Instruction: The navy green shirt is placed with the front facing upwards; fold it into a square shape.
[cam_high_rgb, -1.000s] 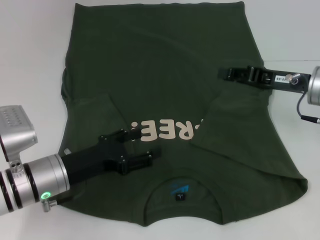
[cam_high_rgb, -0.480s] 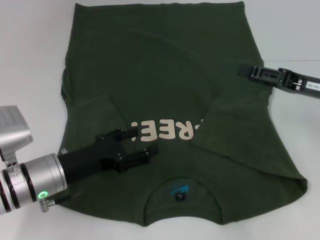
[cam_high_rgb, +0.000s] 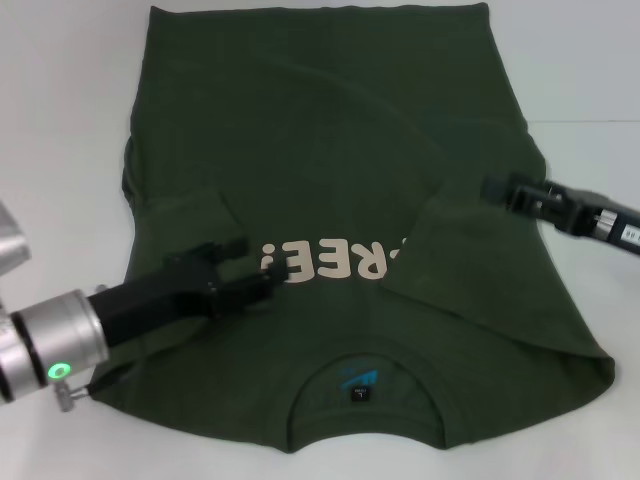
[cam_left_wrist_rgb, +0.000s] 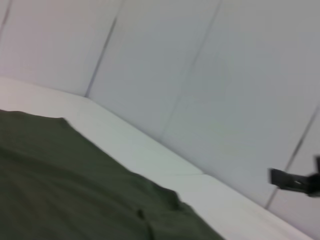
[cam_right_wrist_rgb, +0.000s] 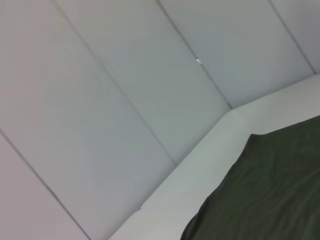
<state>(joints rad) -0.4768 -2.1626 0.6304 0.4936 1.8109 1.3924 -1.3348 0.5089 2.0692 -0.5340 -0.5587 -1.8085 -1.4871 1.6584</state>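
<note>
My left gripper (cam_high_rgb: 262, 268) reaches in low over the shirt (cam_high_rgb: 330, 120), its black tips at the last cream letters of the chest print. From the head view its two fingers (cam_high_rgb: 238, 246) seem to stand a little apart, one above the other, with nothing caught between them, though I cannot be sure against the dark cloth.

The shirt lies spread flat on the white table (cam_high_rgb: 60, 100), collar nearest me and hem farthest off. Both sleeves are already turned in over the body, so their folded edges run slantwise across the chest. The lettering (cam_high_rgb: 325, 262) reads upside down from here; the visible part spells "REE!", with the right sleeve flap covering the start of the line. Inside the collar sits a blue neck label (cam_high_rgb: 360, 378) with a small black tag just under it, whose print is too small to read.

My right gripper (cam_high_rgb: 495, 187) comes in from the side and hovers at the shirt's right edge, near the folded sleeve. I cannot tell how its fingers stand. A white sticker (cam_high_rgb: 630, 234) on that arm carries writing I cannot make out.
</note>
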